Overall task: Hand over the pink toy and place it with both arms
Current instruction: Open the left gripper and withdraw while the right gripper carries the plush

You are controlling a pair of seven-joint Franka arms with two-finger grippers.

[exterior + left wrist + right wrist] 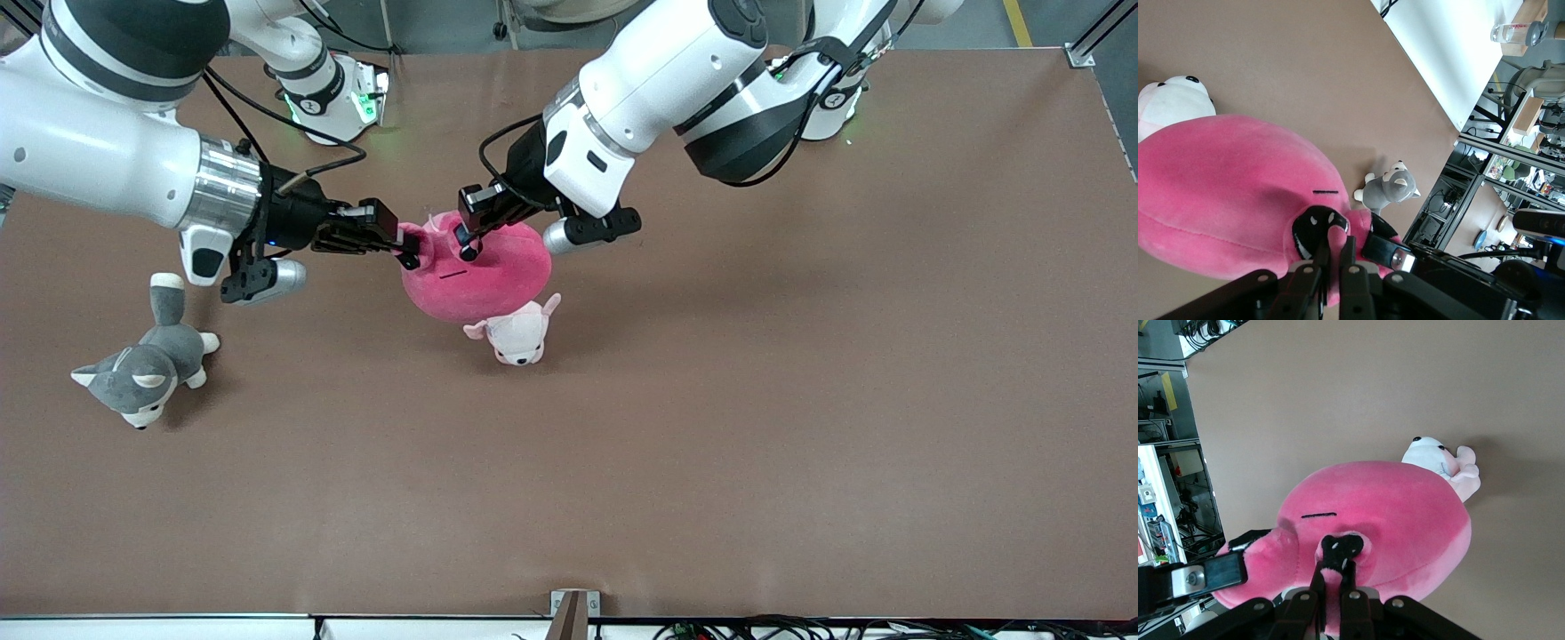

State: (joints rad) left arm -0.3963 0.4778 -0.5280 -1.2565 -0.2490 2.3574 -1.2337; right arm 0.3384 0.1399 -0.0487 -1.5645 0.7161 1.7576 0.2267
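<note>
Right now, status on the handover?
Left gripper and right gripper both shut on pink toy, mid-handover. Small pale plush sits just beneath.

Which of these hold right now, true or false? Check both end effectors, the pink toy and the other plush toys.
1. Both end effectors grip the pink toy. True: left end effector and right end effector are shut on it.
2. The pale pink plush lies apart from the pink toy. True: they only overlap in view.
3. The grey plush dog lies toward the right arm's end. True.
4. The right end effector holds the grey dog. False: it pinches the pink toy.
</note>
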